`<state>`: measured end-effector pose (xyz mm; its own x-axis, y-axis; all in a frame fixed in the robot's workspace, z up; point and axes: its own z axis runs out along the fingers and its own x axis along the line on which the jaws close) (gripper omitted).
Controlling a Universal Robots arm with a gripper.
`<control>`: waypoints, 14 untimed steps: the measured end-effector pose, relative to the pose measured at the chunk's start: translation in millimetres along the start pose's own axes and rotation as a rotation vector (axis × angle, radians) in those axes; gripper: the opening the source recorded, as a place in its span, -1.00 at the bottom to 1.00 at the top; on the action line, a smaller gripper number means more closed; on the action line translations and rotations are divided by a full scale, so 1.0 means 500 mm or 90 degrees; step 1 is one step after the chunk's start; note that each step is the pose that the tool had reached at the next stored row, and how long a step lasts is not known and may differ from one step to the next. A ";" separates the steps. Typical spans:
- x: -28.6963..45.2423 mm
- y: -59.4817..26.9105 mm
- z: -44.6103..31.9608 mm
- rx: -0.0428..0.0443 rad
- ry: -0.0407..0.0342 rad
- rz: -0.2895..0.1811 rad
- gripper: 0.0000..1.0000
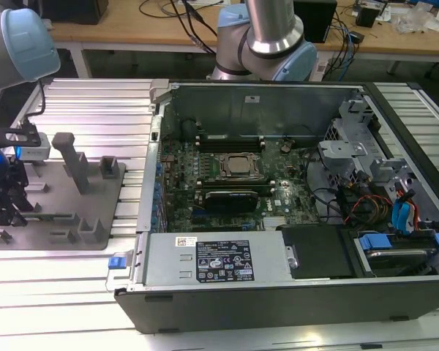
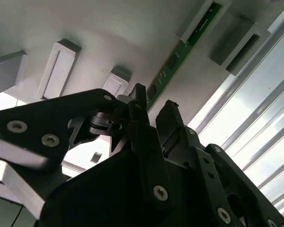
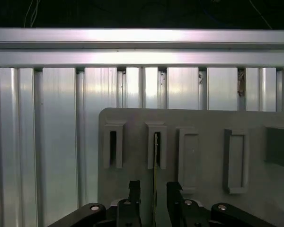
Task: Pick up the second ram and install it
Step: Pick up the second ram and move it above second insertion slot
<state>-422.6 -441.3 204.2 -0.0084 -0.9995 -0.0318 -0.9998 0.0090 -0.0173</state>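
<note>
Jaws spread astride second ram (image 3: 156,156), slotted grey fixture (image 3: 203,118), ribbed aluminium table (image 3: 57,132)

On the ribbed table (image 1: 88,110), at the exterior view's left, the fixture plate (image 1: 55,194); to its right, the open computer case (image 1: 278,300) with the motherboard (image 1: 183,157) inside. On edge in one of the plate's slots, the second ram (image 3: 155,156), between the parted fingers of the gripper (image 3: 154,189).

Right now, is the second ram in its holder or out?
In. In the first wrist view the second ram stands on edge in a slot of the holder, open gripper straddling it.
</note>
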 end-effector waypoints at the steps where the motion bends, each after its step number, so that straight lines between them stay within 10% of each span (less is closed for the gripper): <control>1: 0.000 0.000 0.000 0.0002 -0.0001 0.000 -0.32; 14: -0.001 -0.011 -0.007 -0.0020 0.0003 0.000 -0.34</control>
<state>-417.0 -441.1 207.8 -0.0084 -0.9995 -0.0313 -0.9999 0.0089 -0.0142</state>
